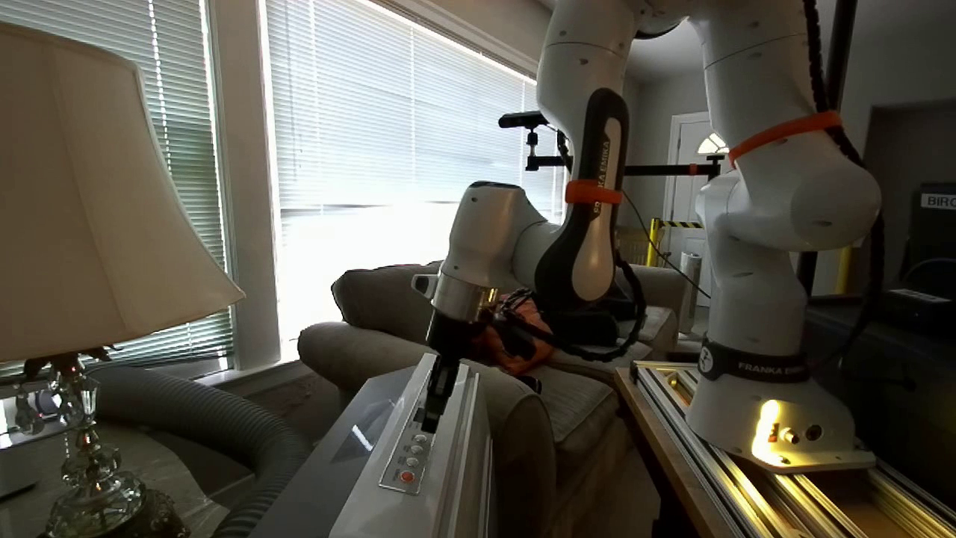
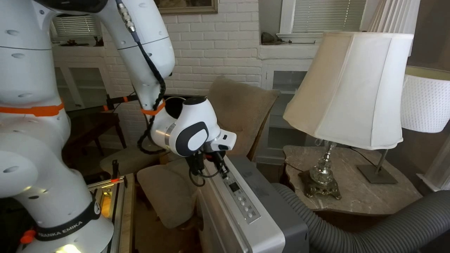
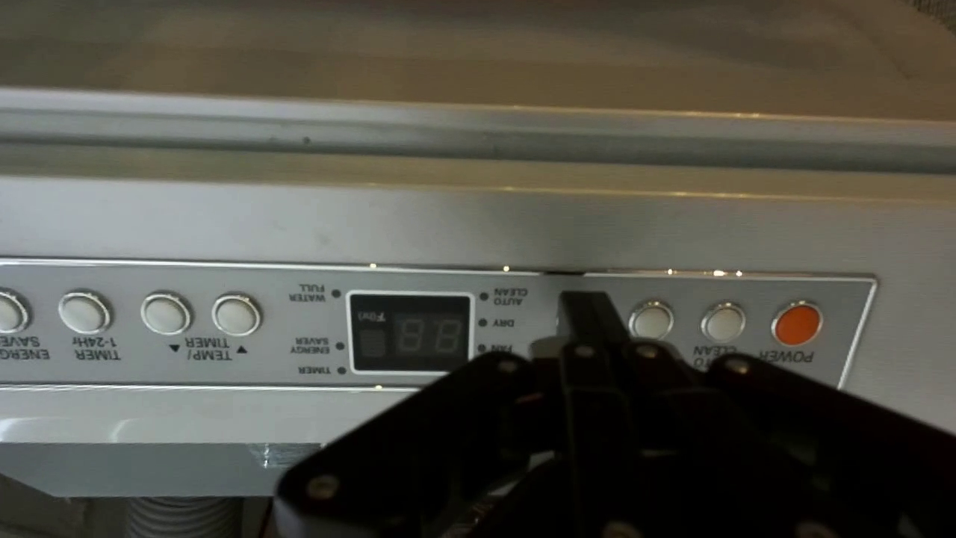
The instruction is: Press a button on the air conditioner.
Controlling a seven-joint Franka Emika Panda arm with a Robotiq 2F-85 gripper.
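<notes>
The air conditioner is a long white and grey unit; its top also shows in an exterior view and fills the wrist view. Its control panel has round silver buttons, a dark display and an orange power button. My gripper is shut and empty, fingers together, pointing down at the panel between the display and a silver button. The fingertips hide the panel spot beneath, where a bright edge shows. In both exterior views the gripper is at the panel; I cannot tell whether it touches.
A grey sofa stands beyond the unit. A lamp stands on a side table beside it. A grey hose runs from the unit's back. The robot's base sits on a railed bench.
</notes>
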